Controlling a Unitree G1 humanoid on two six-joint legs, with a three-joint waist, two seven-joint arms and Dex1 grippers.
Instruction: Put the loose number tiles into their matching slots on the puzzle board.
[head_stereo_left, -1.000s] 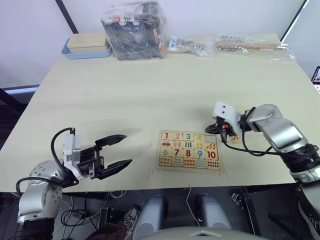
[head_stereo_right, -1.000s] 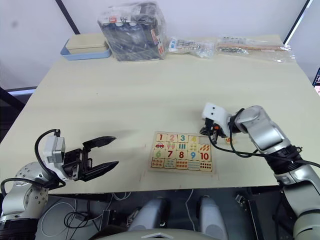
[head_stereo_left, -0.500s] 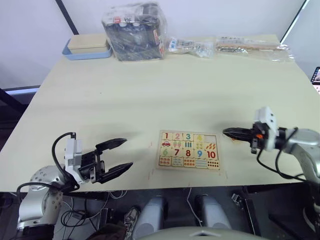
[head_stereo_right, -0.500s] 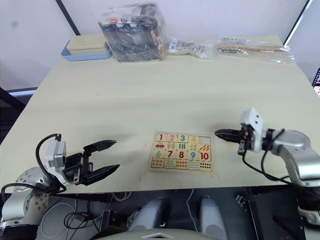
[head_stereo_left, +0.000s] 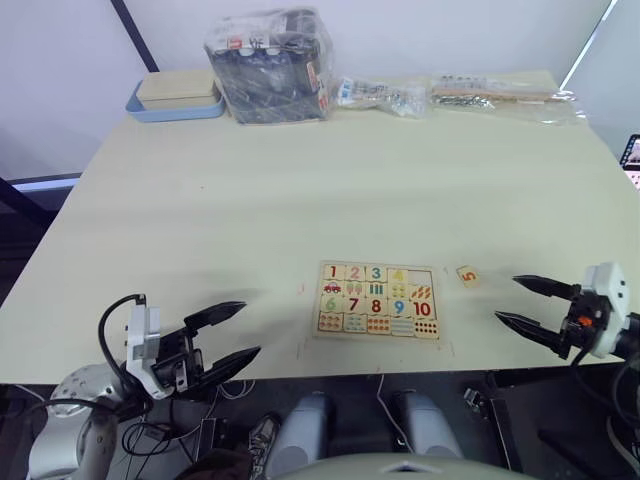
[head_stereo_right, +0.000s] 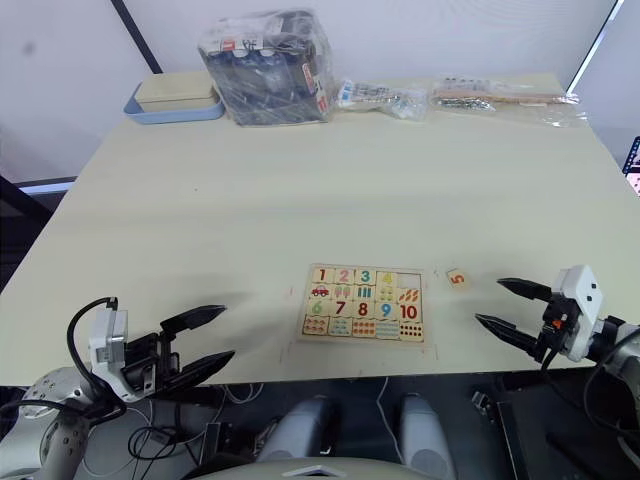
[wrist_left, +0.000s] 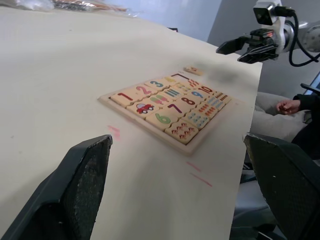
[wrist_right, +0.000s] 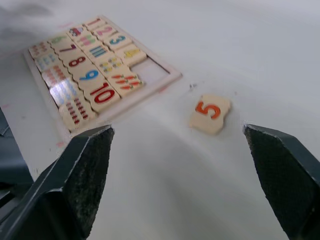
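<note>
Left gripper (head_stereo_left: 228, 331) idles wide open at the near table edge, empty. Puzzle board (head_stereo_left: 380, 300) has 1–4 seated; the corner slot (wrist_right: 152, 69) is bare. The 5 tile (head_stereo_left: 467, 275) lies on the table just right of the board. Right gripper (head_stereo_left: 533, 303) has pulled back from it, wide open, empty. Likely a missed pick; regrasp needed.

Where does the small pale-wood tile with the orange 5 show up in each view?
Left eye view: small pale-wood tile with the orange 5 lies on the table just right of the flat pale-wood puzzle board.
Right eye view: same place, right of the board's top corner.
Left wrist view: a small tile beyond the board's far end.
Right wrist view: flat on the table beside the board.
Shared landmark: the board's one empty slot.
</note>
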